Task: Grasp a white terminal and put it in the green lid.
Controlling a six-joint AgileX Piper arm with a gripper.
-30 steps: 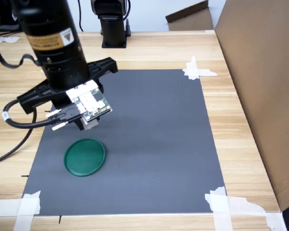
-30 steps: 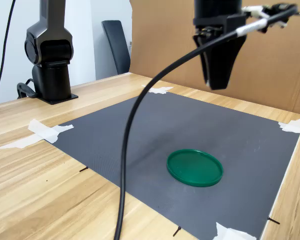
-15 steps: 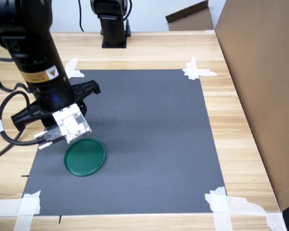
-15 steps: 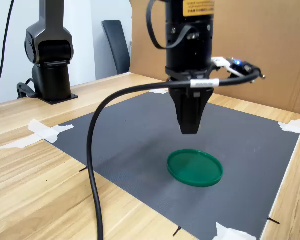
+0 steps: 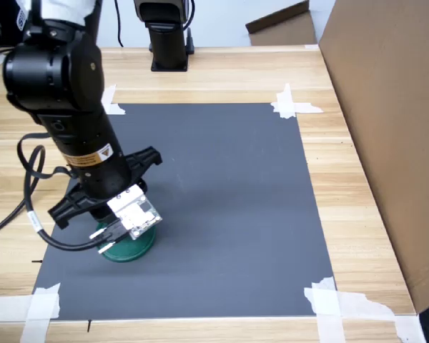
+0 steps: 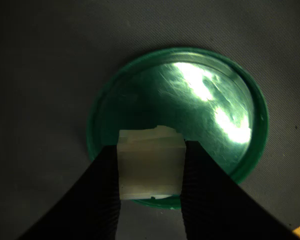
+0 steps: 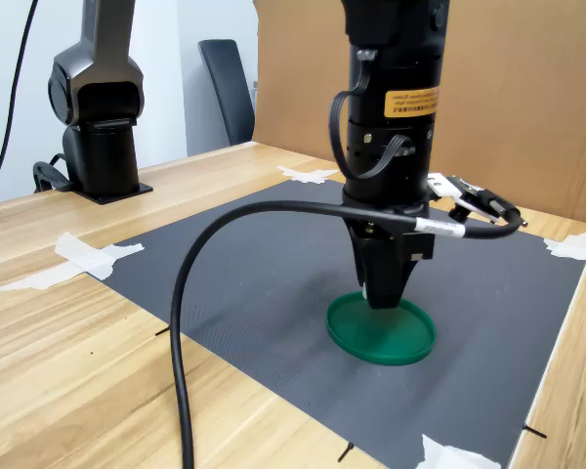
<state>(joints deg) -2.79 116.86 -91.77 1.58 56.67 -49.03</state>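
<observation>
Most of the job is behind us: we are holding the white terminal (image 6: pixel 150 162) pinched in our gripper (image 6: pixel 150 195) just above the green lid's (image 6: pixel 250 150) rim, with only the release remaining.

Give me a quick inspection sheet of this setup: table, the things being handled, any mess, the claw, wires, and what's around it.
Surface: wooden table with a dark grey mat, its corners held by white tape.
Job's things: green lid lies flat on the mat; white terminal is clamped above the lid's edge, not yet released.
Clutter: nothing seen.
Gripper: gripper shut on the terminal, lowered close over the lid in both exterior views.
Cables: black cable loops from the wrist off the table's edge; its plug sticks out beside the wrist.
Surroundings: cardboard wall, a second black arm base, a chair behind.
</observation>
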